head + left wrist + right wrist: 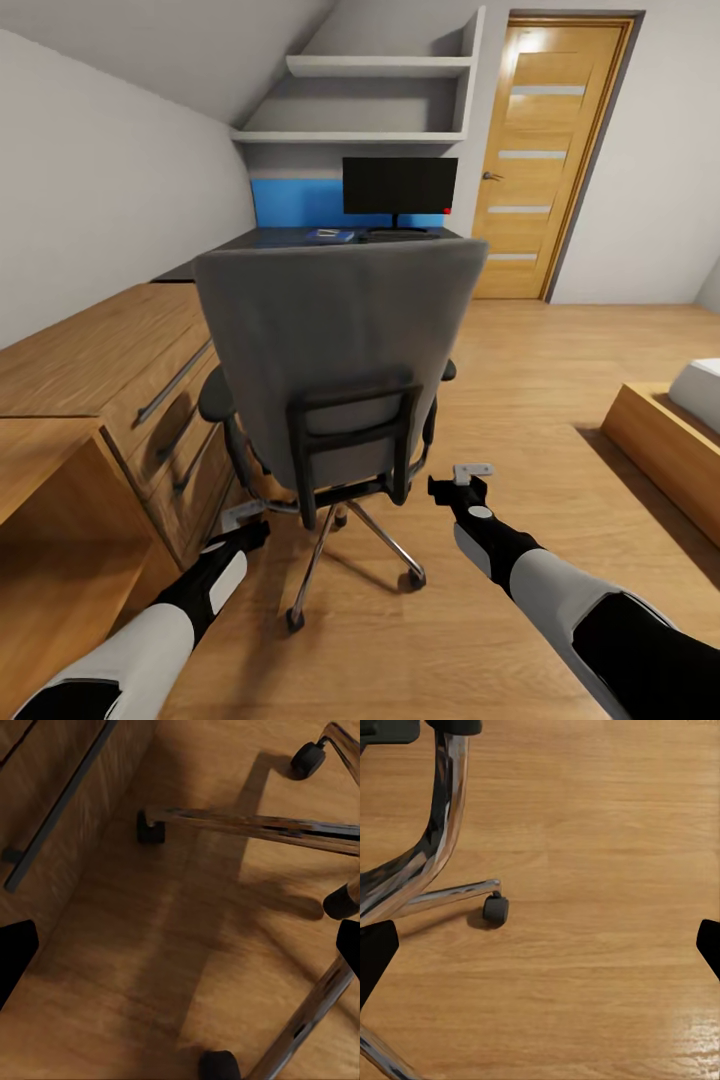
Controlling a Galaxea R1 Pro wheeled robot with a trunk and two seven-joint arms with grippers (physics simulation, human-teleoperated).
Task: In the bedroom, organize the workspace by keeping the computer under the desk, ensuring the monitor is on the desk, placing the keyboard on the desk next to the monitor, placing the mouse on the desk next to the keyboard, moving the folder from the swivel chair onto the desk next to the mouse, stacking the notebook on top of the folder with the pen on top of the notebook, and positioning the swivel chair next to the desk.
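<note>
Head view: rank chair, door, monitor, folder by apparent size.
1. Chair, largest, though it is nearest the camera, which inflates it.
2. Door.
3. Monitor.
4. Folder, a small blue patch on the desk behind the chair.

Head: high behind the grey-backed chrome-based swivel chair [335, 370], facing the black-topped desk [300, 238].
Wrists: close, downward; both share chair's base.

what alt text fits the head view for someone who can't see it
A grey swivel chair stands back-on between both open grippers, left and right, before a black desk holding a monitor; wood cabinets flank the left.
</note>
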